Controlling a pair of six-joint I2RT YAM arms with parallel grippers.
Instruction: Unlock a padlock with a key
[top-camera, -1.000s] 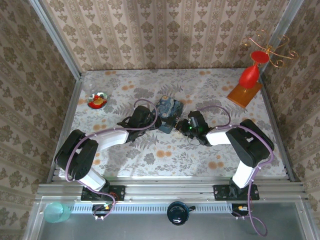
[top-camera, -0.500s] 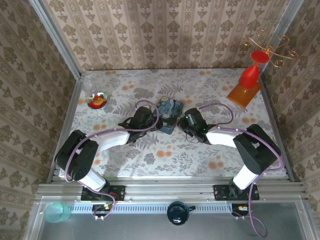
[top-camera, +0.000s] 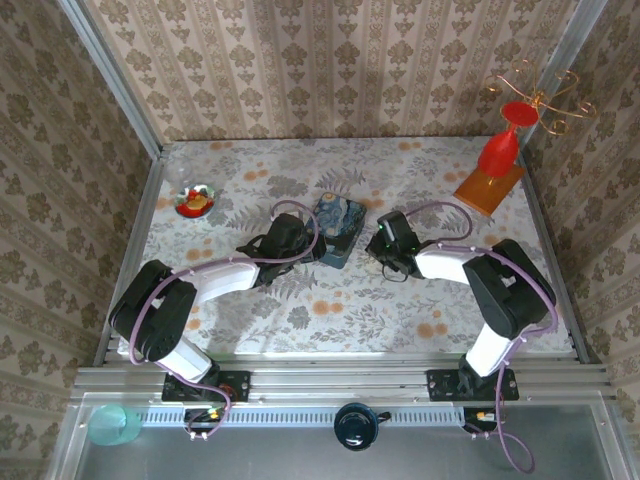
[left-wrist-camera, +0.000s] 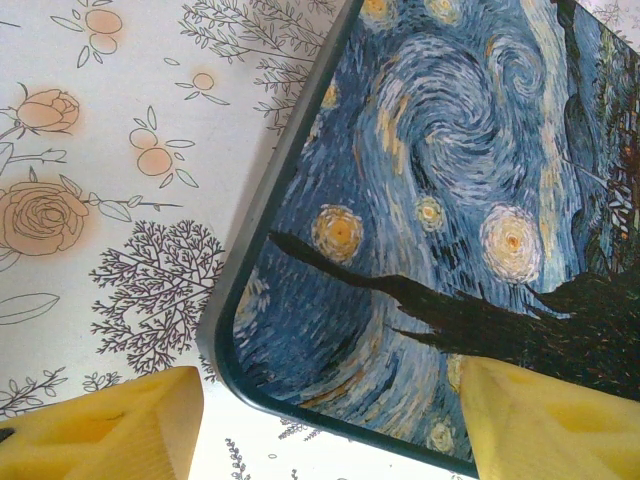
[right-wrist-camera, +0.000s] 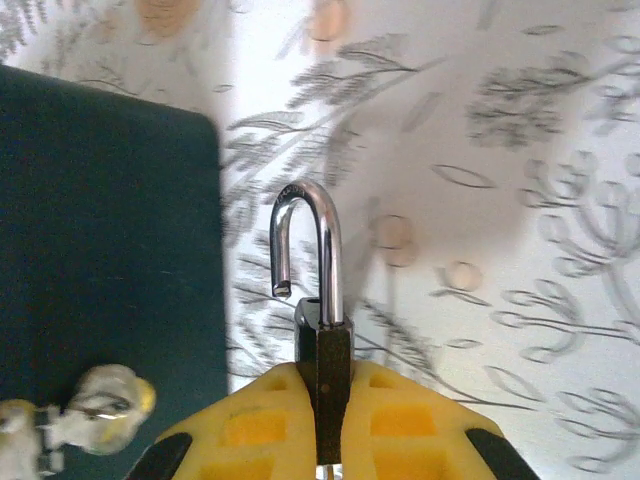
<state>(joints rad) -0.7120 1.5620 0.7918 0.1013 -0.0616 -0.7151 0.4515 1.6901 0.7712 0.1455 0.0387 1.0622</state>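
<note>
Looks close to finished. Grips the padlock (right-wrist-camera: 322, 350) by its dark body in the right end effector (right-wrist-camera: 322, 405), closed tight, at the bottom centre of the right wrist frame. Shows the silvery shackle (right-wrist-camera: 305, 235) raised, with the short leg hanging free of the body and only the long leg seated: judged unlocked, or all but. Holds it over the flowered counter (right-wrist-camera: 500, 150), just beside the dark side of the blue tin (right-wrist-camera: 100, 250) at the left of that frame. Spreads the left end effector (left-wrist-camera: 330, 420) wide, with yellow fingers (left-wrist-camera: 110, 425) at the bottom corners of the left wrist frame, astride the tin's rounded corner. Seems to clamp nothing there, given the sliver of counter between the left finger and the tin's edge. Cannot tell where the key is. Cannot name the small pale blurred object (right-wrist-camera: 95, 405) at the lower left of the right wrist frame. Leaves, at most, pulling out any key in the lock and setting the padlock down
</note>
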